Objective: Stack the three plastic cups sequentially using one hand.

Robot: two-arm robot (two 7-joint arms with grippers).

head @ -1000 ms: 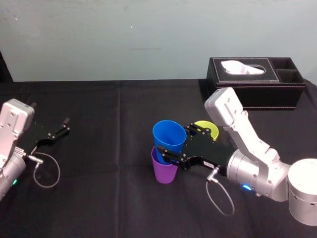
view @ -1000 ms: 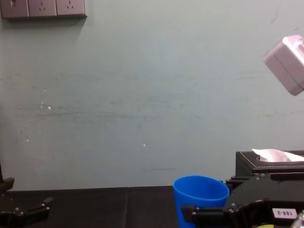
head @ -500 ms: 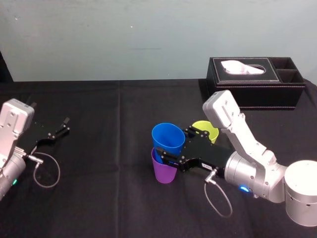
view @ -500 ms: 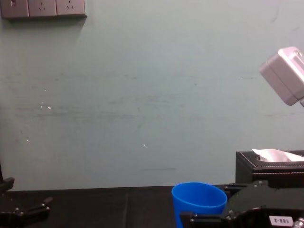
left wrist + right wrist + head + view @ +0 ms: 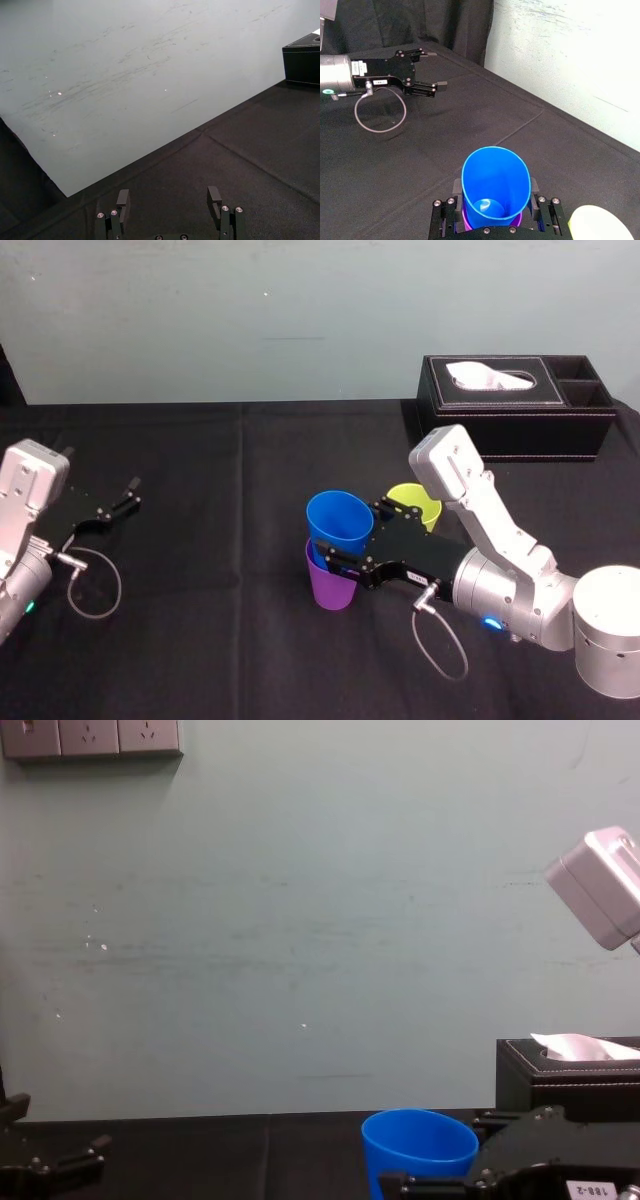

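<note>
My right gripper is shut on the blue cup, one finger on each side. The blue cup tilts slightly, and its base sits inside the purple cup, which stands on the black cloth. In the right wrist view the blue cup stands between the fingers, with the purple cup's rim just under it. The lime cup stands upright behind the gripper, partly hidden by it. The chest view catches the blue cup's top. My left gripper rests open at the far left.
A black tissue box stands at the back right, near the wall. Black cloth covers the table, with open room between the cups and the left gripper. A cable loop lies beside the left arm.
The right gripper has come down a little with the blue cup, which now sits deeper in the purple cup. The left arm has not moved.
</note>
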